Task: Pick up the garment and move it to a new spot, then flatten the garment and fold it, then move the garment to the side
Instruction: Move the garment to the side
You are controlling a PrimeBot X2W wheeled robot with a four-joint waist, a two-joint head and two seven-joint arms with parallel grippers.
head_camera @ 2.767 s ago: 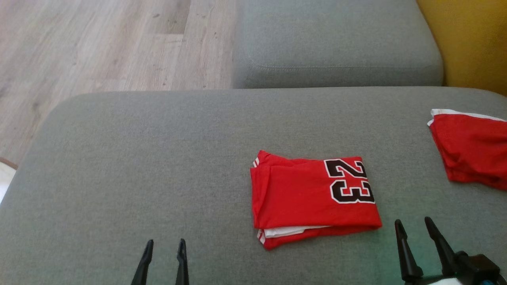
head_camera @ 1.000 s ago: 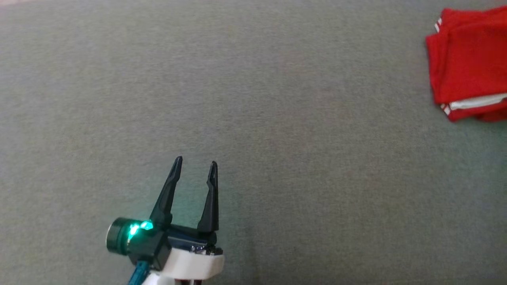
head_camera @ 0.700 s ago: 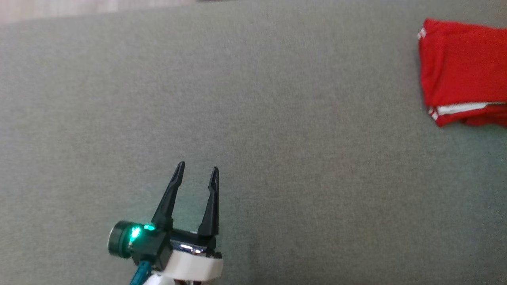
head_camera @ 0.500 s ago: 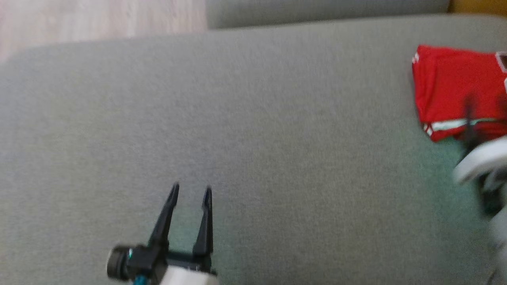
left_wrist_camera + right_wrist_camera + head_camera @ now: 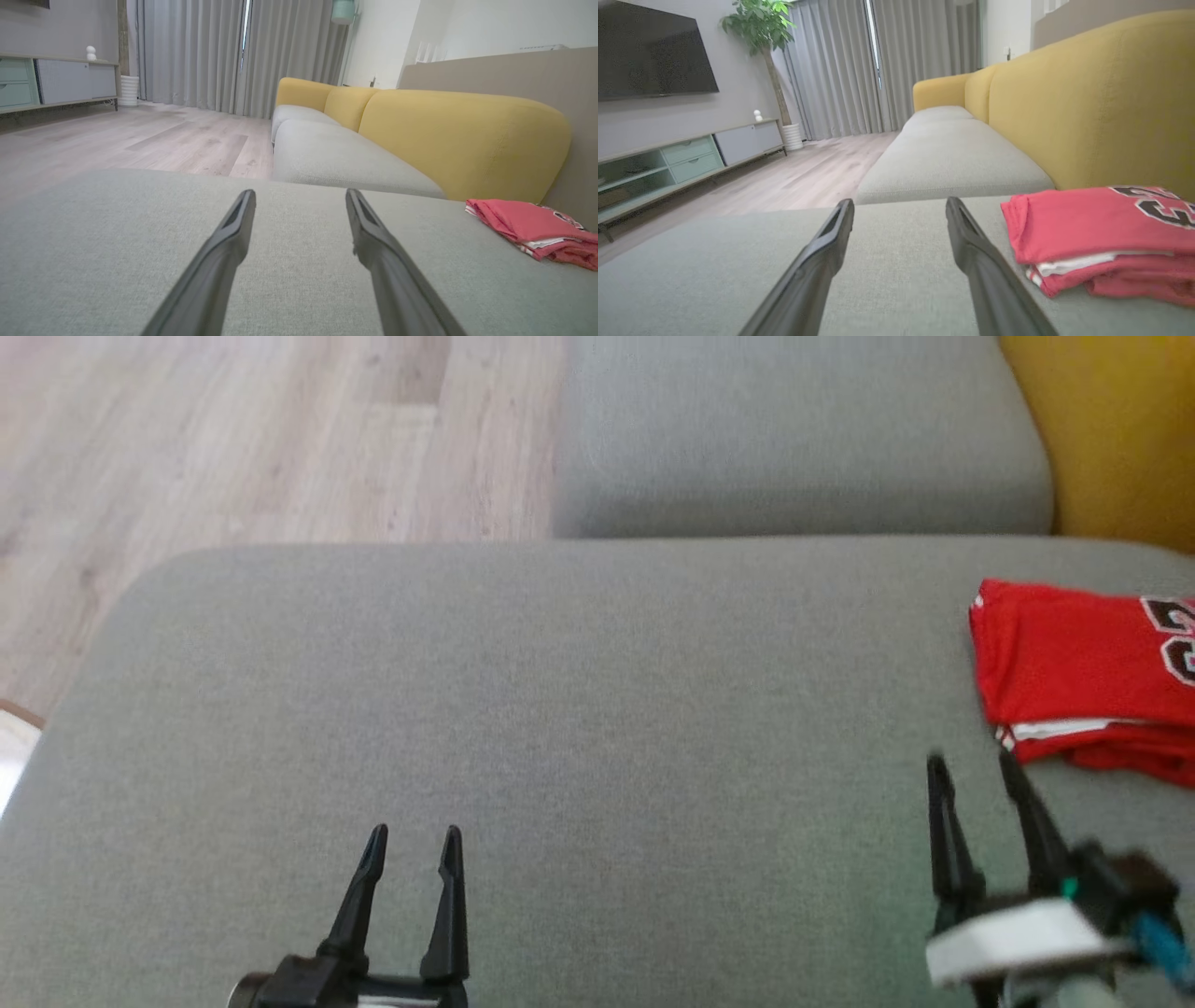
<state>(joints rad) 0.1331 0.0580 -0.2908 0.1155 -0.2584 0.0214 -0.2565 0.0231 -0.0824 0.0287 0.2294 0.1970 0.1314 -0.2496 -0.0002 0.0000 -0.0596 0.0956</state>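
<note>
Folded red garment [image 5: 1074,663] lies on grey sofa cushion [image 5: 560,709], far right, just beyond my right jaws. Both my jaws apart, empty. Cloth looks soft, light, floppy; I'd pinch stacked near edge so layers lift together.

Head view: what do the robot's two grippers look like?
The left gripper and the right gripper each have two long, black, tapering fingers on a black base. Behind the right one sits a white wrist collar, with a blue cable and a small green light beside it.
</note>
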